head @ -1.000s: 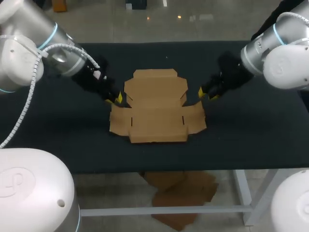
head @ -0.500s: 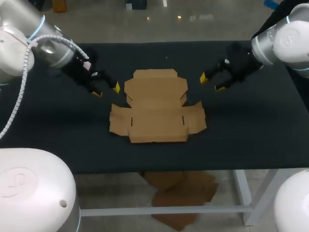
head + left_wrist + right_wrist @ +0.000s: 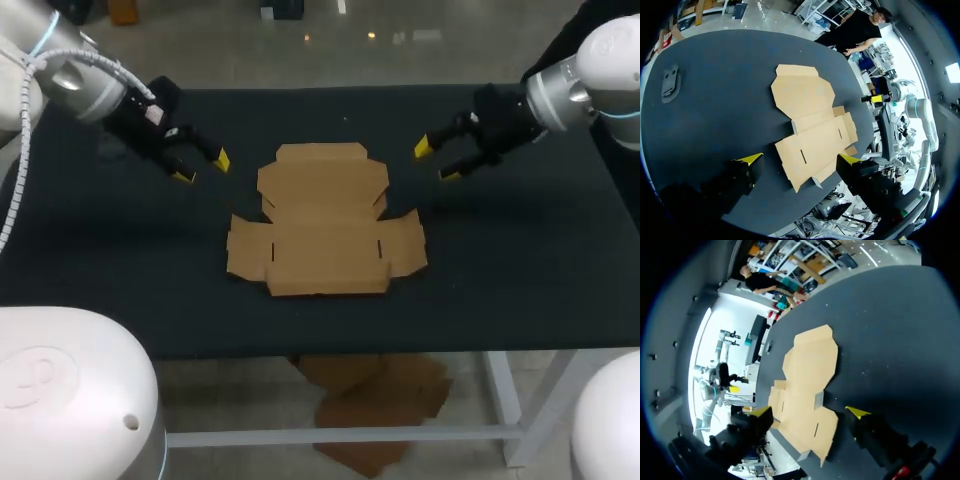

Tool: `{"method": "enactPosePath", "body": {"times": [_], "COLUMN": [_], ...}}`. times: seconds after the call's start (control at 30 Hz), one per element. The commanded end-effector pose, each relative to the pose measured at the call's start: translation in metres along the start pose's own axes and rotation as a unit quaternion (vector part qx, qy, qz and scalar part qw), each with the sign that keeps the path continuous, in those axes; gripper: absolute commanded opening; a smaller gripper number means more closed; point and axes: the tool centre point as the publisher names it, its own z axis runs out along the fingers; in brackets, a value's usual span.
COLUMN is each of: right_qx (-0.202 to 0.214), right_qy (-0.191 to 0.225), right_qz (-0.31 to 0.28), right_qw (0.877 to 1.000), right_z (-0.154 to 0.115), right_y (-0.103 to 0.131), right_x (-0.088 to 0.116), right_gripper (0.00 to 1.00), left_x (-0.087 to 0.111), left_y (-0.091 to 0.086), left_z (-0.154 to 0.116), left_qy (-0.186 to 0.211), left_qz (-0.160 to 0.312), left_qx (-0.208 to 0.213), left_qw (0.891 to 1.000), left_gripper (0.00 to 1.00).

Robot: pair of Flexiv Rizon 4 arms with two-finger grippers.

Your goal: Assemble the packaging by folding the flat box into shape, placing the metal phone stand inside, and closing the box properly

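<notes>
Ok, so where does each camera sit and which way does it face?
Head view: fixed above and behind the robot, looking down on the table; both arms enter, with the left end effector and right end effector either side of the flat box.
Left wrist view: on the left wrist, looking past its own end effector at the flat box.
Right wrist view: on the right wrist, facing the flat box from the opposite side.
Shared: all three show the flat box.

One flat cardboard box (image 3: 322,222) and one metal phone stand (image 3: 670,82) are lying on one black table (image 3: 520,260). Two grippers are hovering: the left gripper (image 3: 202,168) and the right gripper (image 3: 435,161).
</notes>
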Motion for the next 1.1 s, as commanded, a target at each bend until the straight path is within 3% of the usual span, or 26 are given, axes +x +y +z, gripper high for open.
{"method": "enactPosePath", "body": {"times": [0.03, 0.3, 0.4, 0.67, 0.97, 1.03, 1.1], "right_qx": [0.065, 0.06, 0.04, 0.006, 0.018, 0.025, 0.029], "right_qy": [0.101, 0.103, 0.102, 0.102, 0.077, 0.083, 0.078], "right_qz": [-0.001, 0.002, 0.013, 0.018, 0.032, 0.038, 0.04], "right_qw": [0.993, 0.993, 0.994, 0.995, 0.996, 0.995, 0.996], "right_z": [-0.001, 0.002, 0.014, 0.046, 0.063, 0.067, 0.071], "right_y": [0.005, 0.007, 0.015, 0.031, 0.043, 0.045, 0.048], "right_x": [-0.004, -0.006, -0.011, -0.028, -0.034, -0.036, -0.037], "right_gripper": [1.0, 1.0, 1.0, 1.0, 1.0, 0.93, 0.93], "left_x": [-0.001, -0.001, -0.002, -0.007, -0.011, -0.011, -0.012], "left_y": [-0.004, -0.007, -0.015, -0.034, -0.044, -0.045, -0.047], "left_z": [0.001, 0.006, 0.01, 0.009, 0.008, 0.008, 0.008], "left_qy": [0.0, 0.0, 0.035, 0.074, 0.079, 0.079, 0.079], "left_qz": [0.0, -0.001, 0.001, 0.004, 0.004, 0.005, 0.006], "left_qx": [-0.006, -0.005, -0.006, 0.013, 0.009, 0.008, 0.007], "left_qw": [1.0, 1.0, 0.999, 0.997, 0.997, 0.997, 0.997], "left_gripper": [1.0, 1.0, 1.0, 1.0, 1.0, 1.0, 1.0]}}
